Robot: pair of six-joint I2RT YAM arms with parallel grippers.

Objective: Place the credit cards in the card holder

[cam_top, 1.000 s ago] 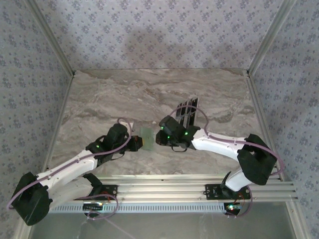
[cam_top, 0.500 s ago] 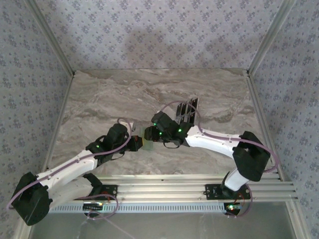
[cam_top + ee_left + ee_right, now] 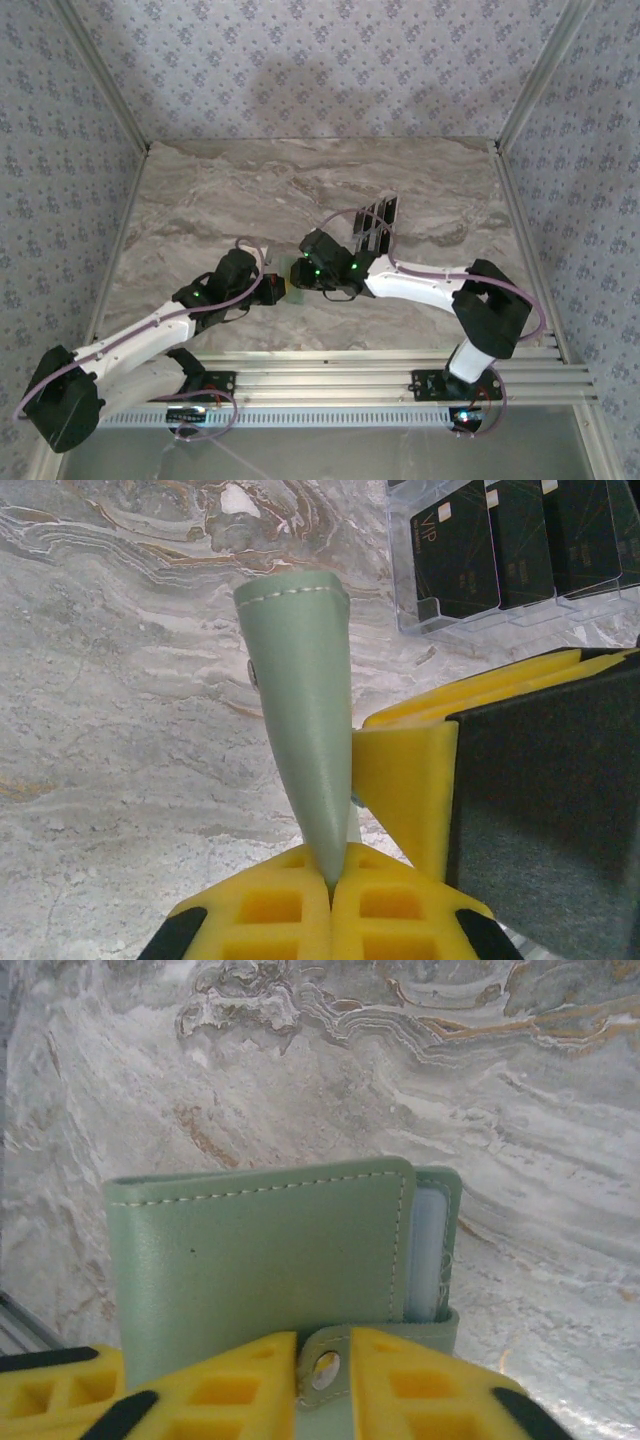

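Left claw (image 3: 330, 885): the yellow fingers are together and clamped on the lower edge of the card holder (image 3: 300, 700). I hold it upright above the marble surface (image 3: 250, 190), edge-on to my left wrist camera, narrow at the grip and wider at its stitched top.

Right claw (image 3: 322, 1345): positioned against the flat face of the holder, directly opposite my left claw. Its two yellow fingers stand close together, with the holder's strap and metal snap (image 3: 322, 1370) in the narrow gap between them. I cannot tell whether the fingers press on the strap.

Card holder: pale green, with its front flap standing slightly off the back panel. A clear inner pocket (image 3: 425, 1250) shows at the right edge.

Credit cards (image 3: 500, 540): dark, glossy and marked VIP. They stand side by side in a clear plastic tray (image 3: 420, 620) on the surface, beyond the holder and to the right of it.
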